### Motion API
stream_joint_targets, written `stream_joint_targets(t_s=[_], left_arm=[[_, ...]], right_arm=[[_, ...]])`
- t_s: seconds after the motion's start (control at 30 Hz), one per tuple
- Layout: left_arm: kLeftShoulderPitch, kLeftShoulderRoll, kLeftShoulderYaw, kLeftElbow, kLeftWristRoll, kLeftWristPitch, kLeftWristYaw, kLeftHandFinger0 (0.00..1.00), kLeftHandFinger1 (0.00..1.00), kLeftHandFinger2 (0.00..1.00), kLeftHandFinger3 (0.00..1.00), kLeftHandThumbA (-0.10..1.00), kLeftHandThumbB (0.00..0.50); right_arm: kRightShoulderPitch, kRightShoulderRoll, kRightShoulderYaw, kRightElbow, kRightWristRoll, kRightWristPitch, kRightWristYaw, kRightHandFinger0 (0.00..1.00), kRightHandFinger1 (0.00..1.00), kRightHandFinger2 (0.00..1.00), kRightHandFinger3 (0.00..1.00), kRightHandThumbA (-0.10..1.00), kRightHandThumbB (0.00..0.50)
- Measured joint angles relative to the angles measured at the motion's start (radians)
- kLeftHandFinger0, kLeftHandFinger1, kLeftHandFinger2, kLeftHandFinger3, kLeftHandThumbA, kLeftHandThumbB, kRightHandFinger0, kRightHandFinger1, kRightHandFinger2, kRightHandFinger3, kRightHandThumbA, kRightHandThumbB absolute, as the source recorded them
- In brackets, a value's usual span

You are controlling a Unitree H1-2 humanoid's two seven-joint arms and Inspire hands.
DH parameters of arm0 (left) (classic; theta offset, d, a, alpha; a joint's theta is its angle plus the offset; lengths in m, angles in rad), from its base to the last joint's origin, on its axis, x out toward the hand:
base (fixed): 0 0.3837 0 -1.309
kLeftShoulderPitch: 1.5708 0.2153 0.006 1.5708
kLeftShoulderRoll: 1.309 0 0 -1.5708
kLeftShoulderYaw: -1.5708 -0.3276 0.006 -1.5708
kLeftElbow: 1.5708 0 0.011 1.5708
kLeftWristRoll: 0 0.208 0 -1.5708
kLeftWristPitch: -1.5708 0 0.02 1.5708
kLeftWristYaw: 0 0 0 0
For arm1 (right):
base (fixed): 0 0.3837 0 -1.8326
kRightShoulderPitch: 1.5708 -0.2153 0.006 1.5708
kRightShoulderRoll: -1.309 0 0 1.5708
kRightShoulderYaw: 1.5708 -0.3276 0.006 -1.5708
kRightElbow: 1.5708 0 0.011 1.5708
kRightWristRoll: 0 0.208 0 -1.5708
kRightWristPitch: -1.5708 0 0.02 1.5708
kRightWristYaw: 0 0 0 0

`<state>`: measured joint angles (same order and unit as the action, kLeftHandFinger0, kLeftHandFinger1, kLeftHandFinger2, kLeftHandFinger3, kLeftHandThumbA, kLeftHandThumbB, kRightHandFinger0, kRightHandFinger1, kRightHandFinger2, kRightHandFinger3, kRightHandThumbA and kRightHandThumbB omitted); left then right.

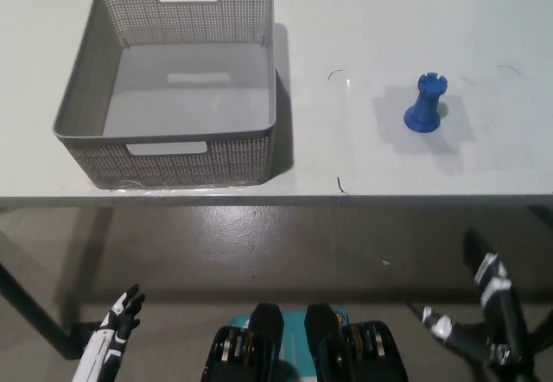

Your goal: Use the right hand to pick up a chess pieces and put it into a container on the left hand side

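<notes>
Pale table [363, 175] above grey floor | blue rook [425, 103] upright at right, untouched | empty grey basket [164, 162] at left | my right hand [488, 313] low, fingers spread, empty | my left hand [117, 326] resting low, grip unclear | nothing done yet.

Right hand [488, 313] partly cut off at bottom-right edge, grip unclear.
</notes>
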<state>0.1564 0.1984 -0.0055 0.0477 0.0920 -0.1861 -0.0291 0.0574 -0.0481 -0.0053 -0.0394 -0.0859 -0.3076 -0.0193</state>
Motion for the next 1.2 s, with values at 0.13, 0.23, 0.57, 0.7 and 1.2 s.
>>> stream_joint_targets(t_s=[0.13, 0.23, 0.57, 0.7, 1.2], left_arm=[[0.002, 0.000, 0.000, 0.000, 0.000, -0.002, 0.000, 1.00, 1.00, 1.00, 1.00, 1.00, 0.284], [0.002, 0.000, 0.000, 0.000, 0.000, -0.002, -0.001, 1.00, 1.00, 1.00, 1.00, 1.00, 0.278], [0.008, 0.001, 0.002, -0.001, 0.001, -0.015, -0.007, 1.00, 1.00, 1.00, 1.00, 1.00, 0.272], [0.014, 0.001, 0.001, -0.001, 0.001, -0.019, -0.008, 1.00, 1.00, 1.00, 1.00, 1.00, 0.260], [0.021, 0.000, 0.003, -0.001, 0.001, -0.025, -0.010, 1.00, 1.00, 1.00, 1.00, 1.00, 0.259]], right_arm=[[-0.086, 0.000, -0.026, -0.025, -0.037, 0.015, -0.021, 1.00, 1.00, 1.00, 1.00, 1.00, 0.334], [-0.153, 0.000, -0.038, -0.031, -0.054, 0.045, -0.031, 1.00, 1.00, 1.00, 1.00, 1.00, 0.368], [-0.392, -0.016, -0.066, -0.007, -0.080, 0.198, -0.039, 1.00, 1.00, 1.00, 1.00, 0.90, 0.318], [-0.476, -0.034, -0.076, 0.070, -0.080, 0.240, -0.041, 1.00, 1.00, 1.00, 1.00, 0.85, 0.301], [-0.769, -0.071, -0.125, 0.603, -0.045, 0.285, -0.060, 1.00, 1.00, 1.00, 1.00, 0.88, 0.392]])
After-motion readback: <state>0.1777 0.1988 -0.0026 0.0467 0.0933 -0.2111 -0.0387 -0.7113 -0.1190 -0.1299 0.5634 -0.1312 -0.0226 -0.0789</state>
